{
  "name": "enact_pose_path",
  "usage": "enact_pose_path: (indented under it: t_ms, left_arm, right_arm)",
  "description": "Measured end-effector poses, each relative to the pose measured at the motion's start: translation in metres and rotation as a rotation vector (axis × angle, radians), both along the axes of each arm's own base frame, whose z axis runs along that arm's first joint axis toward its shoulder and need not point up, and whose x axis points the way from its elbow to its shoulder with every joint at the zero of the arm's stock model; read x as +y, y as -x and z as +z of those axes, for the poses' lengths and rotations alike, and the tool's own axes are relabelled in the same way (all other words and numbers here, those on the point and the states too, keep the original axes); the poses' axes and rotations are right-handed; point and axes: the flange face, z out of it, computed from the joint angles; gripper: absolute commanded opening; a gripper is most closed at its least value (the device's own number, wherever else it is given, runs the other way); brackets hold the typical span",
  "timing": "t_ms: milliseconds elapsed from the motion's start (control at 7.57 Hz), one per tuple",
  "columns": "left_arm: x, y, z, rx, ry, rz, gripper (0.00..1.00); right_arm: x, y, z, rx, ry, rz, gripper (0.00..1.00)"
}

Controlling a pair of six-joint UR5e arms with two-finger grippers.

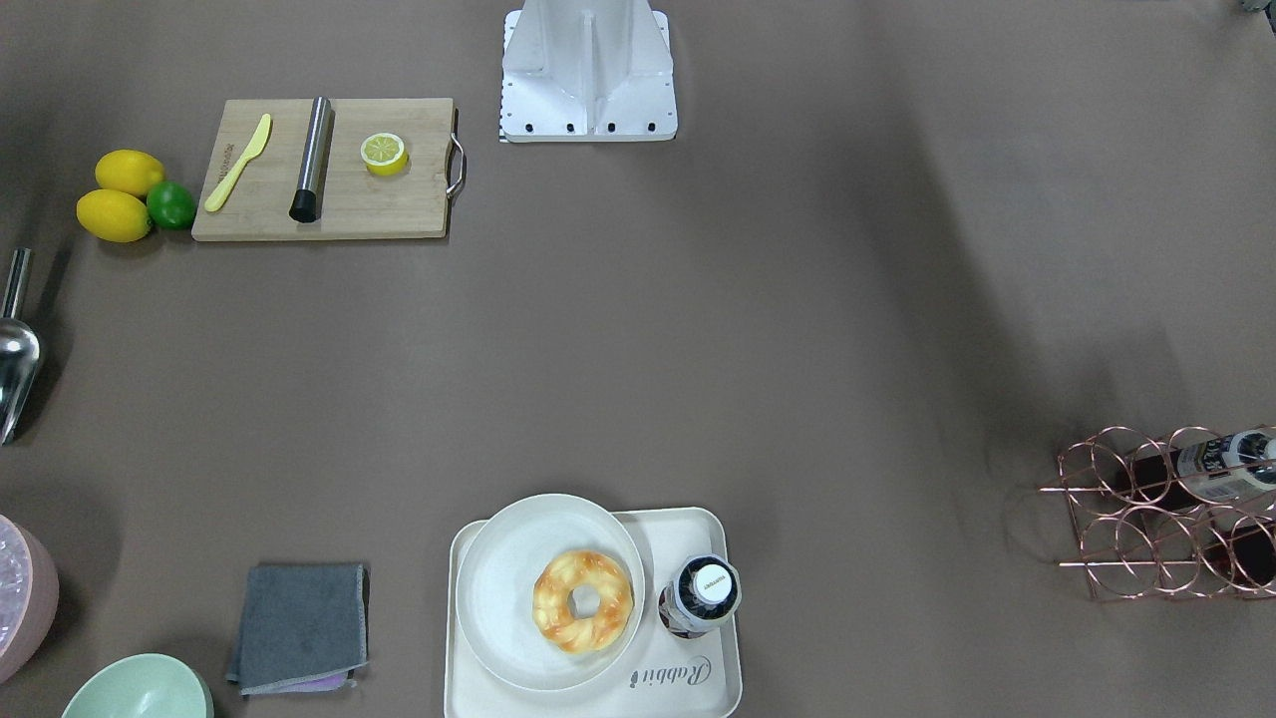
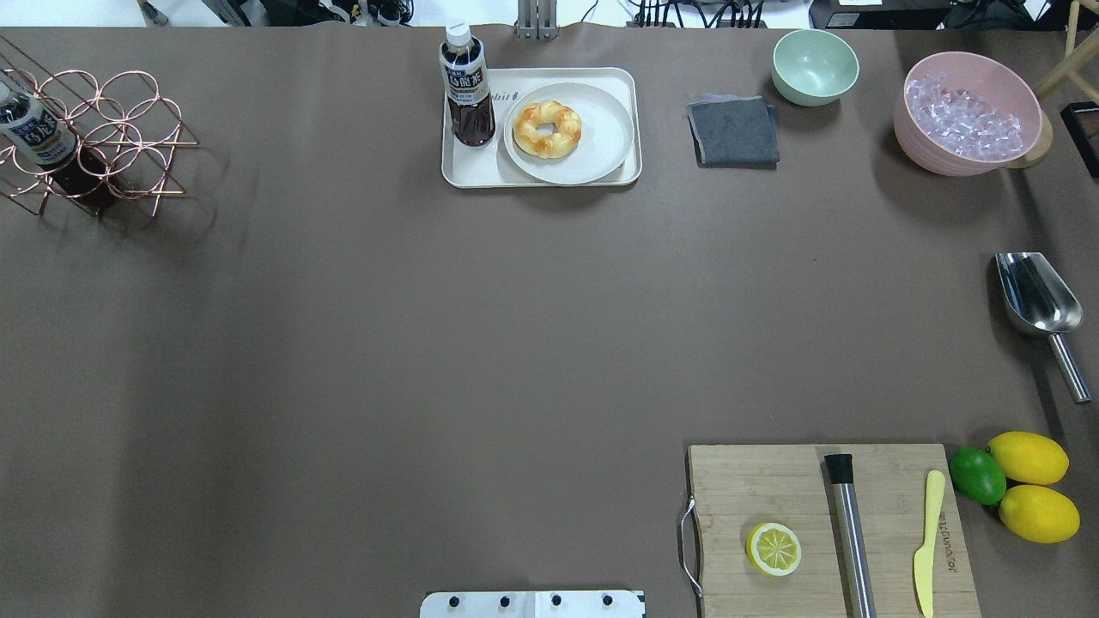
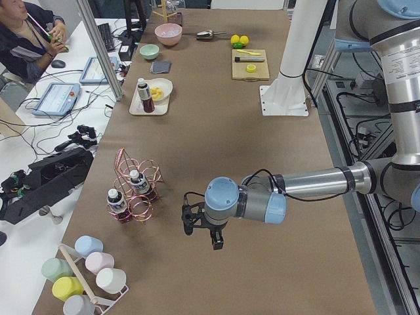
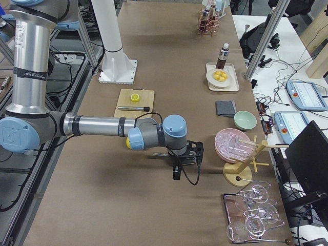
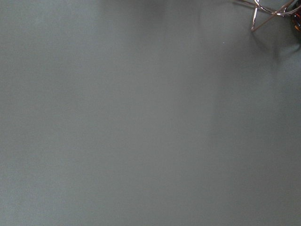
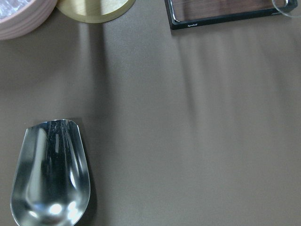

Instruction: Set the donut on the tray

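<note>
Tray lies nearest the front camera, at 6 o'clock, bearing one plate and one bottle at the plate's 3 o'clock. One donut sits on the plate, so it is over the tray without touching it. At 7 o'clock are one cloth, one green bowl and one pink bowl. At 10 o'clock, one board carries one lemon half, one steel rod and one knife. Two lemons and one lime touch each other at the board's 9 o'clock. One scoop is at 9, one rack at 4.

Overhead, the counts match, with the donut at 12 o'clock.

From the left end, the left gripper hangs over bare table at the rack's 4 o'clock. I cannot tell whether its fingers are spread. Two more bottles stand in the rack.

From the right end, the right gripper hangs at the pink bowl's 9 o'clock. Again I cannot tell whether it is spread or closed.

Left wrist view: bare table, with a corner of the rack at 1 o'clock.

Right wrist view: the scoop at 7 o'clock.
</note>
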Motion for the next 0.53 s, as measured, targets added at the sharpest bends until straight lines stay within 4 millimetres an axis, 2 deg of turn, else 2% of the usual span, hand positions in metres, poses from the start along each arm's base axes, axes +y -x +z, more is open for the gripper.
enact_pose_path:
  t_ms: [528]
  left_arm:
    - [0.0007,0.0001,0.0009,0.0,0.002,0.0,0.98]
  right_arm:
    - [0.0009,0.0002,0.0047,-0.002,0.012,0.001,1.0]
